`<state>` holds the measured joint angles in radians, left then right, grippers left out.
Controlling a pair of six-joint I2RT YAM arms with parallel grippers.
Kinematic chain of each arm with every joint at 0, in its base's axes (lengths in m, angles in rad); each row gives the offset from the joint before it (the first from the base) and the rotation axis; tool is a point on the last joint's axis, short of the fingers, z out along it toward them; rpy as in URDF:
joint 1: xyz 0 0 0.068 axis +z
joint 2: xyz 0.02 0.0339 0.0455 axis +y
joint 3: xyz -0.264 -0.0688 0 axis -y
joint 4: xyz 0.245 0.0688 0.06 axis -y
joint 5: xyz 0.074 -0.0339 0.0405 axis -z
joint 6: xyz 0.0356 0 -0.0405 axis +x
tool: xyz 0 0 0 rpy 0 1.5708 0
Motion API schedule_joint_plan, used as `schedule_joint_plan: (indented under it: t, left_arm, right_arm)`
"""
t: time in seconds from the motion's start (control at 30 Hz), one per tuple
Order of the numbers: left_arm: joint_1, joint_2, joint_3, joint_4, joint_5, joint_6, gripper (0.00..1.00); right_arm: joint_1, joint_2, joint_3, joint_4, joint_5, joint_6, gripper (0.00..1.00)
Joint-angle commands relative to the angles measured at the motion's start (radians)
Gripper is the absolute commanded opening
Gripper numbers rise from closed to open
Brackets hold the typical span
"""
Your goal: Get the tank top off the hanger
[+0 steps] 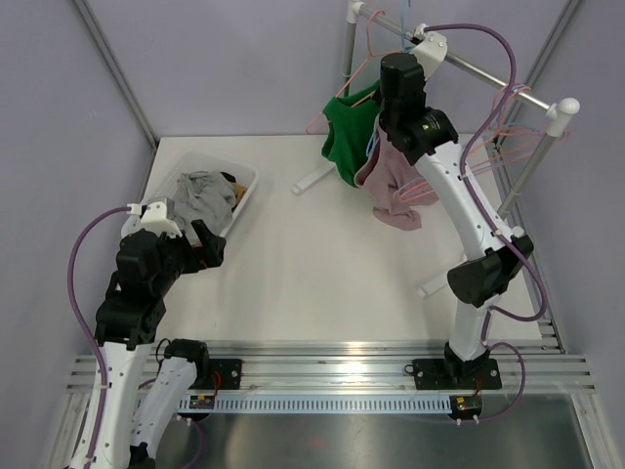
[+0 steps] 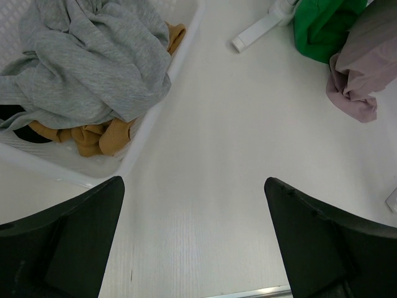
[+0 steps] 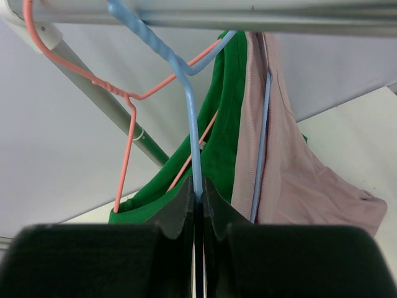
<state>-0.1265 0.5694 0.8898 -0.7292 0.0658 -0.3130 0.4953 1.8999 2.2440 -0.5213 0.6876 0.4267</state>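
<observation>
The right gripper is clenched on the thin wire of the blue hanger, its two fingers pressed together with the wire between their tips. From the grip the wire runs straight up, bends and twists towards the rail overhead, where it hooks on. The mauve tank top hangs just to the right of the gripper in the wrist view and a little beyond it, draped down from the rail with the blue hanger's other wire running down along its strap; it is on the hanger, not in the gripper. Directly behind the gripped wire, between it and the tank top, hangs a green garment. A pink hanger hooks on the same rail up and to the left of the gripper, and one of its wires crosses the green cloth.

The left gripper is released, its fingers spread wide, and hovers over the bare white worktop with nothing between them. Ahead of it and to its left sits a white basket holding a crumpled grey garment on top of a mustard one. The tank top's lower end shows far ahead and to its right.
</observation>
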Motion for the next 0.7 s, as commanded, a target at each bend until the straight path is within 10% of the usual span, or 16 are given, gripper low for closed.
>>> schedule_joint_plan:
  t: [0.0, 0.67]
  left_arm:
    - [-0.004, 0.003, -0.006, 0.060, 0.025, 0.012, 0.99]
    - [-0.004, 0.027, -0.006, 0.059, 0.015, 0.011, 0.99]
  right_arm:
    - [0.002, -0.082, 0.022, 0.038, 0.052, -0.014, 0.00]
    - [0.023, -0.478, -0.426, 0.081, -0.302, 0.007, 0.00]
